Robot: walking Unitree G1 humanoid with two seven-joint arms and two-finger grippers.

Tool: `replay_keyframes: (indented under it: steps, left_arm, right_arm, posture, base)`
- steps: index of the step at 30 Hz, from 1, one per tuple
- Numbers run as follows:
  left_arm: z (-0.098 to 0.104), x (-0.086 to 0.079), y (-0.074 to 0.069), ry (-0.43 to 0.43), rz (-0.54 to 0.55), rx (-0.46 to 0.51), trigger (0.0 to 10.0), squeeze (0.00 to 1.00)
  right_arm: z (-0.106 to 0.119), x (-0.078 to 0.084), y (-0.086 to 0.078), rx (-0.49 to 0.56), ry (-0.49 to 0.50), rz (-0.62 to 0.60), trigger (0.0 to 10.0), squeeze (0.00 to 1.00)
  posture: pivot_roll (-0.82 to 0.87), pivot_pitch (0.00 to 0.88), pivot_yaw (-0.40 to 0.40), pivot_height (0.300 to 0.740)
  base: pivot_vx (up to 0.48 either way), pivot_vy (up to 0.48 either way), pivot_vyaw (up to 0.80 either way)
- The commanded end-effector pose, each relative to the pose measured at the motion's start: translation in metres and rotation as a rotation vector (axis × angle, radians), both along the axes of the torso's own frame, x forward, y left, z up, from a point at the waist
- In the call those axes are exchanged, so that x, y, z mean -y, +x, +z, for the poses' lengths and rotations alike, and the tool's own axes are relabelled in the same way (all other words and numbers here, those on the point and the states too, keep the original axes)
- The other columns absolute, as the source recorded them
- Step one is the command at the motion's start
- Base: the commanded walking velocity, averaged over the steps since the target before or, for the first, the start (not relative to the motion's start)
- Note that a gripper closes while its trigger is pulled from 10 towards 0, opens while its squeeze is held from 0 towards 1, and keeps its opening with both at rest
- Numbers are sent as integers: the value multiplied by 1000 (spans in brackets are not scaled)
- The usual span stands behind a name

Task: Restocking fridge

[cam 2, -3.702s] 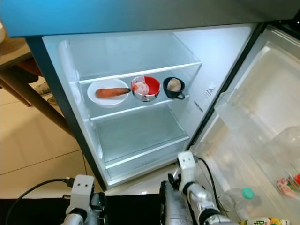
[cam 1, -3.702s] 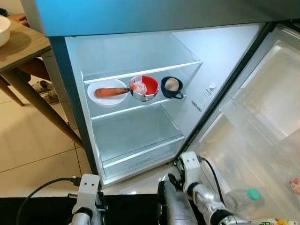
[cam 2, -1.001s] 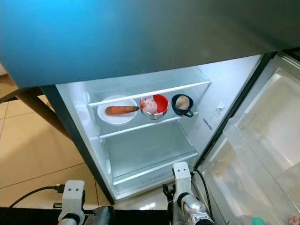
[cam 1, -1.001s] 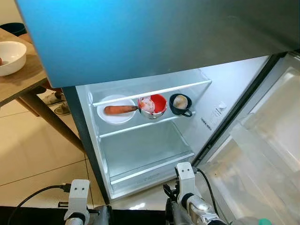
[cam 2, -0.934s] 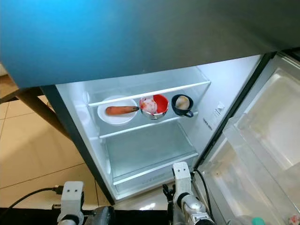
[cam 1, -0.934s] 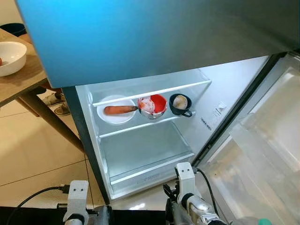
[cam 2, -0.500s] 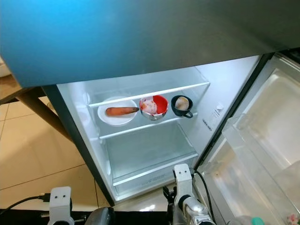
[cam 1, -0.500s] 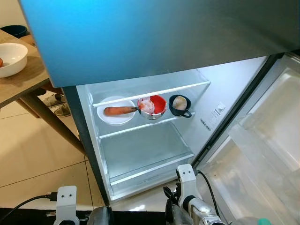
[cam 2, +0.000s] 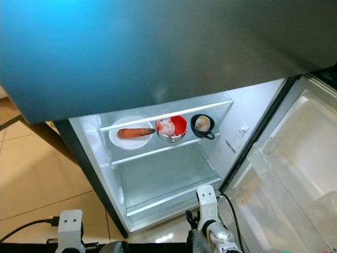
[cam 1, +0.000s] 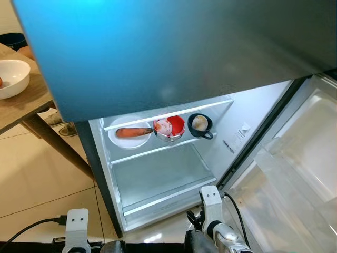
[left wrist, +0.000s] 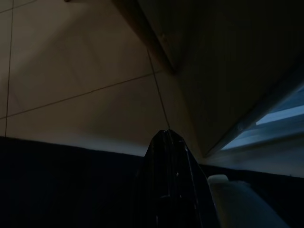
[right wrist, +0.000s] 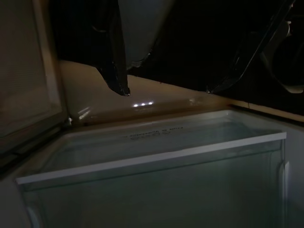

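The fridge (cam 1: 158, 174) is standing open across the centre of the frame, its lit shelf (cam 1: 158, 150) carrying three items in a row: a white plate with a carrot (cam 1: 129, 133), a red bowl (cam 1: 169, 128) just beside it, and a dark cup (cam 1: 200, 124) holding a pale round item at the right end. The compartment below is bare, and the door (cam 1: 295, 174) is swung wide toward the lower right.

Judgement: this is lying between placements — neither gripper is carrying stock, so the next move calls for turning toward a supply, possibly the wooden table (cam 1: 26, 105) with its white bowl (cam 1: 11, 76) at upper left, and fetching another item.

The right gripper (right wrist: 166, 71) is hanging low before the bottom shelf edge, its fingers spread apart and holding nothing. The left gripper (left wrist: 166, 156) is hanging idle over the floor tiles (left wrist: 80, 85) in shade — its black fingers appear pressed together, empty.
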State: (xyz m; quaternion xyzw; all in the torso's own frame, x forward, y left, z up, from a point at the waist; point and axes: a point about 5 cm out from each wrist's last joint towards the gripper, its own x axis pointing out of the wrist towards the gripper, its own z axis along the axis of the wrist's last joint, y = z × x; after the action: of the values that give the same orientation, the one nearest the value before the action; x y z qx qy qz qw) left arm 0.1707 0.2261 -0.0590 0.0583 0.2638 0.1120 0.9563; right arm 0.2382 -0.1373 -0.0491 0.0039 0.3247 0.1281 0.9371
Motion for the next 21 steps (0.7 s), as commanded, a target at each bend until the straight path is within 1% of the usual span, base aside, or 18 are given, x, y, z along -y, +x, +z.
replay_keyframes:
  steps: [1, 21]
  left_arm:
    - [-4, 4, -4, -10, -11, -17, 10000, 0]
    - [-3, 13, -1, 1, -76, -13, 10000, 0]
  right_arm:
    - [-1, 1, -2, 2, -11, 8, 10000, 0]
    - [0, 0, -1, 12, 4, 8, 10000, 0]
  posture:
    - [-21, 71, -77, 656]
    - [-19, 74, -79, 656]
  base:
    - [0, 0, 0]
    - [0, 0, 0]
